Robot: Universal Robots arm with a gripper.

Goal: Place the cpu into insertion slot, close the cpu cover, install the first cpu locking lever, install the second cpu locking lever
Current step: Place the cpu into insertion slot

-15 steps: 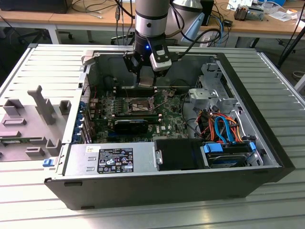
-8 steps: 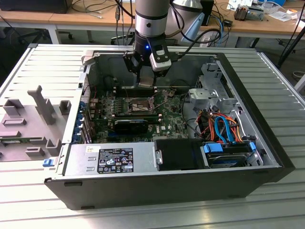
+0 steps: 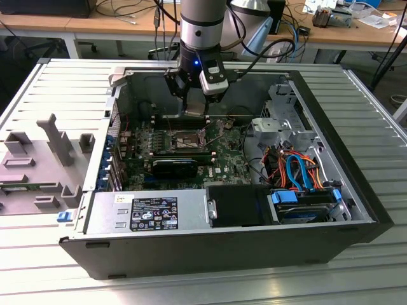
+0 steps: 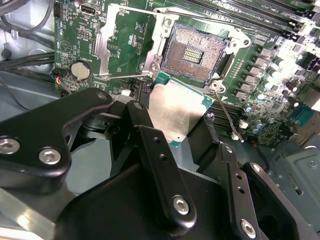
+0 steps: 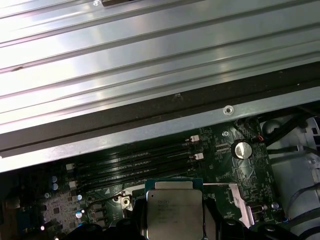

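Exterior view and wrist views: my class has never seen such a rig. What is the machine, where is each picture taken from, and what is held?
The exterior view looks from outside at a robot arm reaching into an open computer case on a ribbed metal table. Both wrist views come from cameras riding on the arm. Its gripper is shut on the cpu, a small silvery chip, close to the empty slot. The cover is open.

One cpu, one insertion slot
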